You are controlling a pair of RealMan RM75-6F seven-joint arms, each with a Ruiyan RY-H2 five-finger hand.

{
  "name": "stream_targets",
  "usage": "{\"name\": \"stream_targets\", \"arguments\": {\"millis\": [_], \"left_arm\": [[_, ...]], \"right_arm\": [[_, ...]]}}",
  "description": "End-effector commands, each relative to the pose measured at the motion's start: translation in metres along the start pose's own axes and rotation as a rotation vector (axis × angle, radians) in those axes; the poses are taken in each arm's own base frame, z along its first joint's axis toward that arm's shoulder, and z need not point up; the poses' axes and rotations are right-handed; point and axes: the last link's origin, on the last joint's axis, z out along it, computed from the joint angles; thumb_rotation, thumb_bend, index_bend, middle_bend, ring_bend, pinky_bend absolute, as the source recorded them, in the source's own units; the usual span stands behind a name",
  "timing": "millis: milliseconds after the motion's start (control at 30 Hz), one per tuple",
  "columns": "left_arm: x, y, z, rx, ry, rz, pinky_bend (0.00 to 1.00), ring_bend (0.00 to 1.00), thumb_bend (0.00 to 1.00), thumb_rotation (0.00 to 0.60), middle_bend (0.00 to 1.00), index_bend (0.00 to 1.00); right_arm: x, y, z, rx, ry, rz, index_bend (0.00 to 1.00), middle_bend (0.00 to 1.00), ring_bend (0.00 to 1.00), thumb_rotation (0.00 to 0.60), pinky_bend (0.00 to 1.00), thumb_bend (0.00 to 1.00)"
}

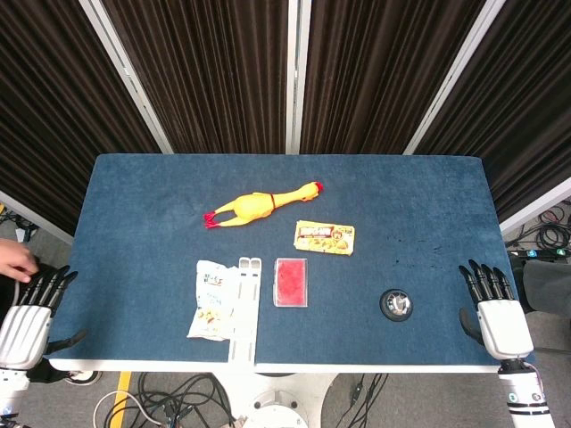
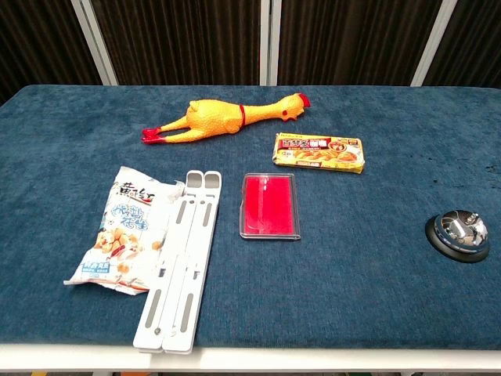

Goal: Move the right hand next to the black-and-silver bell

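The black-and-silver bell (image 1: 396,304) stands on the blue table (image 1: 401,196) near its front right; the chest view shows the bell (image 2: 459,236) at the right edge. My right hand (image 1: 493,308) hovers at the table's front right corner, well to the right of the bell, with its fingers spread and holding nothing. At the front left corner my left hand (image 1: 34,313) sits off the table's edge, fingers apart and empty. Neither hand appears in the chest view.
A yellow rubber chicken (image 1: 260,205) lies mid-table with a yellow snack box (image 1: 326,237) to its right. Nearer the front are a snack bag (image 1: 212,300), a white folding stand (image 1: 244,308) and a red card case (image 1: 291,282). A person's hand (image 1: 13,259) shows at far left.
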Motion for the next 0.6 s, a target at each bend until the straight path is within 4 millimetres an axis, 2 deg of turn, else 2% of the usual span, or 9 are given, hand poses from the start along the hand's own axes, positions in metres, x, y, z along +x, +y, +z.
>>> {"name": "stream_targets", "arguments": {"millis": [33,433,533,567,600], "left_arm": [[-0.0002,0.0000,-0.0001,0.000,-0.001,0.001,0.14,0.00,0.12,0.600,0.03,0.11],[0.0005,0.0007,0.0009,-0.001,-0.001,-0.003,0.14,0.00,0.12,0.600,0.03,0.11],[0.0021,0.0005,0.0014,-0.002,0.002,-0.003,0.14,0.00,0.12,0.600,0.03,0.11],[0.0026,0.0001,0.0013,0.000,0.003,-0.003,0.14,0.00,0.12,0.600,0.03,0.11],[0.0030,-0.0004,0.0011,0.002,0.004,-0.003,0.14,0.00,0.12,0.600,0.03,0.11]], "right_arm": [[-0.0002,0.0000,-0.0001,0.000,-0.001,-0.001,0.00,0.00,0.00,0.600,0.00,0.39],[0.0005,-0.0019,0.0005,0.006,-0.003,0.007,0.00,0.00,0.00,0.600,0.00,0.39],[0.0006,-0.0034,0.0005,0.012,0.000,0.001,0.00,0.03,0.00,0.600,0.01,0.49],[0.0008,-0.0039,0.0007,0.014,0.002,-0.004,0.00,0.07,0.01,0.600,0.04,0.56],[0.0011,-0.0046,0.0011,0.016,0.006,-0.007,0.00,0.14,0.08,0.600,0.12,0.65]]}}
